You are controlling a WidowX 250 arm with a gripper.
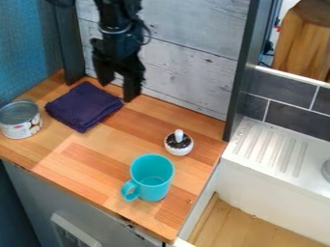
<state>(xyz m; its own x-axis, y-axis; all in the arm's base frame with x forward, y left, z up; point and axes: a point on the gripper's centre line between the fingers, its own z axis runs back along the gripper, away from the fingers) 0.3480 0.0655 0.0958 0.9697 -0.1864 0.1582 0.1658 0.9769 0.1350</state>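
The black gripper (116, 91) hangs open at the upper left, over the back of the wooden counter, with nothing between its fingers. It is nearest to a folded dark purple cloth (82, 107), whose right corner lies just below it. At the left edge stands a metal can (20, 126) with a pale label. A turquoise mug (152, 178) stands upright toward the front, handle at its lower left. Behind and to the right of the mug is a small white pot (178, 149) with dark contents and a white rounded piece sticking up.
A pale plank wall (193, 58) rises behind the counter (129, 144), and a dark upright post (240, 77) stands at its right back corner. To the right lies a white ribbed drainboard (270, 149), with a wooden surface (245, 226) lower down. Blue wall borders the left.
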